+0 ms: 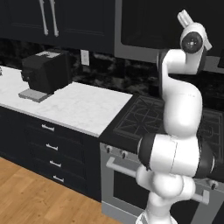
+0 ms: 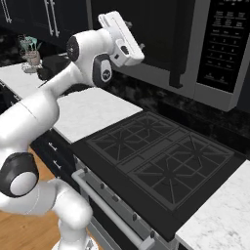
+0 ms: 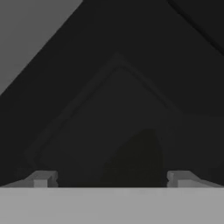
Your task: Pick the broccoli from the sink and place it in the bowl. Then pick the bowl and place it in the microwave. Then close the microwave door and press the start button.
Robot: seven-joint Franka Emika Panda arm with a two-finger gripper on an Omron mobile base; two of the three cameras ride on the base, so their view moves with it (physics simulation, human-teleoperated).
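Left base view: a black coffee machine (image 1: 46, 72) sits on the white counter (image 1: 83, 107), far to the left. The black stove (image 1: 144, 116) is right of the counter, and the white arm stands in front of it. The counter's near edge is bare, with open room.

Right base view: the arm is lifted high over the stove (image 2: 161, 156). The microwave (image 2: 222, 49) hangs above it at the far right, its door (image 2: 151, 34) shut. A holder with teal kitchen utensils stands far left.

Hand view: the jaws (image 3: 111, 177) are wide apart and hold nothing. A dark flat panel lies close ahead of them; I cannot tell what it is.
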